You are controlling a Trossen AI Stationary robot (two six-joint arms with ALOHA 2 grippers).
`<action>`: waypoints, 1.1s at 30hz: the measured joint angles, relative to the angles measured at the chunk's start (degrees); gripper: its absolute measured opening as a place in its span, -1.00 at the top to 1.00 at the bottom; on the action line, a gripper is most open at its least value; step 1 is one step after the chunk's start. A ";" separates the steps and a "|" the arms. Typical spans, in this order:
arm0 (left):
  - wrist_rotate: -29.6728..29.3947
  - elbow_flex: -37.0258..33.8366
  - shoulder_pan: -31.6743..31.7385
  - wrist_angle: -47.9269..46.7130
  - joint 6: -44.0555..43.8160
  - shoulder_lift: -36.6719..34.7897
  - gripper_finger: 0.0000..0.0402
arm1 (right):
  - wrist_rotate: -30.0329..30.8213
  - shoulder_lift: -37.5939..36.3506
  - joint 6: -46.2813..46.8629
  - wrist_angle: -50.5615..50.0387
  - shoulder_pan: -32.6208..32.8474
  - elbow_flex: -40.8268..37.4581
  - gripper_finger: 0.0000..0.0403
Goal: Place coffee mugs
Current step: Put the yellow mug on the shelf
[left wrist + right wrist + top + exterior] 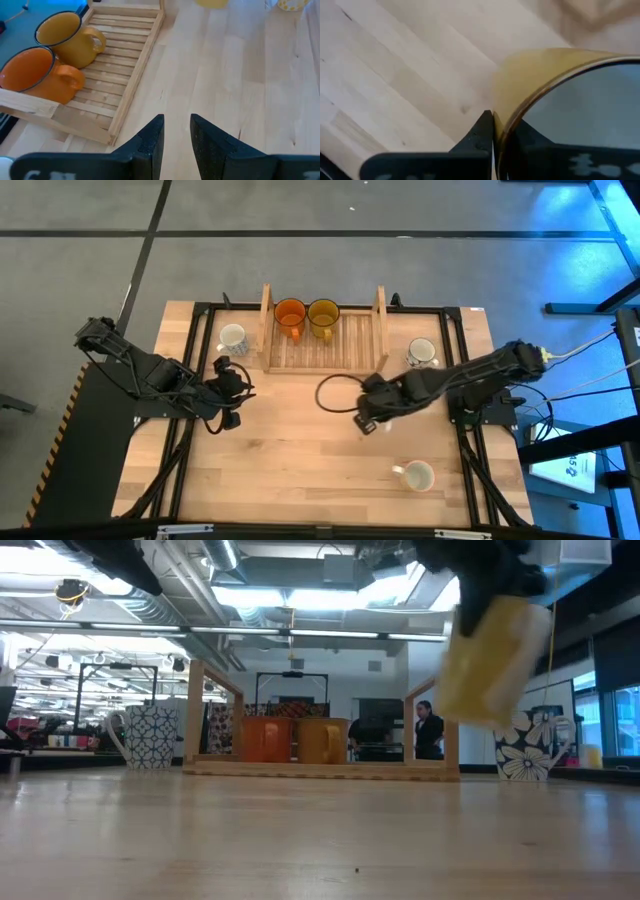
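An orange mug (290, 313) and an amber mug (323, 313) stand side by side on the far part of the wooden slatted tray (320, 352). A white patterned mug (232, 337) stands on the table left of the tray and a white flowered mug (421, 352) right of it. A cream mug (416, 475) stands near the near edge. My right gripper (360, 398) is shut on a yellow dark-rimmed mug (495, 660), in the air near the tray's near right corner. My left gripper (175, 137) hovers open over bare table off the tray's near left corner. My right gripper pinches the yellow mug's wall at the rim (517, 117), one finger (480, 135) outside and the other inside the mug. The fingers come from the table's right, slanting down. The mug is lifted clear of the table and hangs tilted in the low view.
The tray has upright side rails (205, 715) on its left and right ends, and its near slats (120, 75) are bare. Open wood lies in the table's middle and near left. A black frame (200, 320) runs along the table's edges.
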 joint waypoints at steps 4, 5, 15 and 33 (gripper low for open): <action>0.01 0.00 0.00 0.35 0.04 0.00 0.56 | 2.79 4.56 -6.78 -1.81 -1.69 8.14 0.98; 0.01 0.00 0.00 0.32 0.06 0.00 0.56 | 3.11 5.32 -8.60 -2.31 -2.50 9.89 0.98; 0.05 0.00 0.00 0.40 -0.82 0.00 0.56 | 8.29 7.83 -26.91 -0.69 -13.82 20.33 0.98; 0.47 0.00 0.00 0.38 -1.93 0.00 0.56 | 2.74 9.15 -43.20 3.33 -34.99 24.06 0.99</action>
